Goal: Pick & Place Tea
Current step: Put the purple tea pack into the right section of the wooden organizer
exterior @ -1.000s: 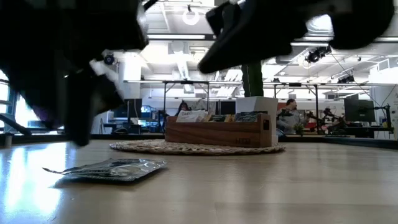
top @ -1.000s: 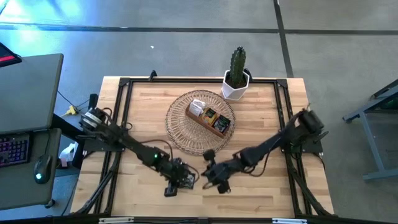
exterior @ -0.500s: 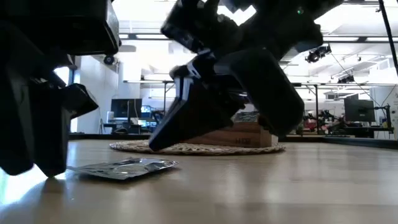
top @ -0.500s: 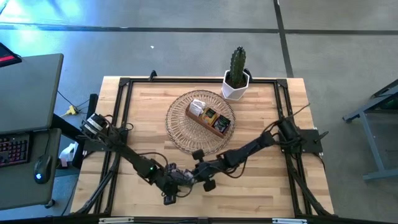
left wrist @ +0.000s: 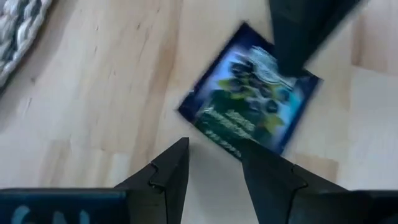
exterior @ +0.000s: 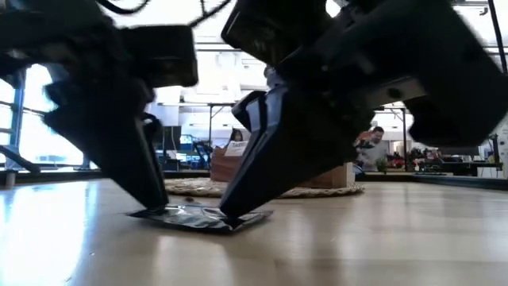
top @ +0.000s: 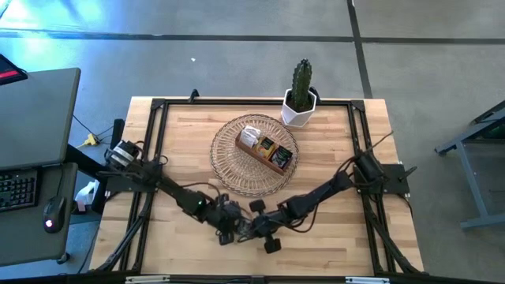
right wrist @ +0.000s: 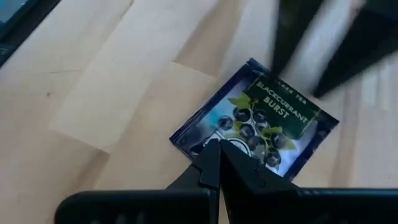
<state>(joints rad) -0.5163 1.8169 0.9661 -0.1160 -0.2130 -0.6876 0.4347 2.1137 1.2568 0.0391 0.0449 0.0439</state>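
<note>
A dark blue tea packet [right wrist: 264, 121] printed with berries lies flat on the table near its front edge, also seen in the left wrist view [left wrist: 252, 102] and the low view [exterior: 198, 218]. My right gripper [right wrist: 217, 154], shut, has come down on the packet's right end [exterior: 238, 216]. My left gripper [left wrist: 214, 158] is open, and its fingertips stand at the packet's left end [exterior: 147, 213]. More tea packets [top: 264, 146] stand upright in the wooden box [top: 280, 160] on the wicker basket [top: 229, 173]. My right gripper presses its shut fingertips [right wrist: 211, 149] down on the packet's face, just inside its right edge [right wrist: 199, 138]. The fingers slant down from the table's right. The packet lies flat on the table under them. My left gripper's fingertips [left wrist: 255, 158] reach the packet's left edge, slanting down from the left; whether they touch it I cannot tell.
The basket with the box sits beyond the grippers at the table's middle. A cactus in a white pot [top: 300, 106] stands at the far edge. Bare wood [top: 331, 244] lies to the right and left of the grippers along the front edge.
My right gripper has come down and toward the table's front edge onto the packet, staying shut. My left gripper has tipped and sunk to the packet's left end. The packet has slid a little toward the table's right, still flat.
</note>
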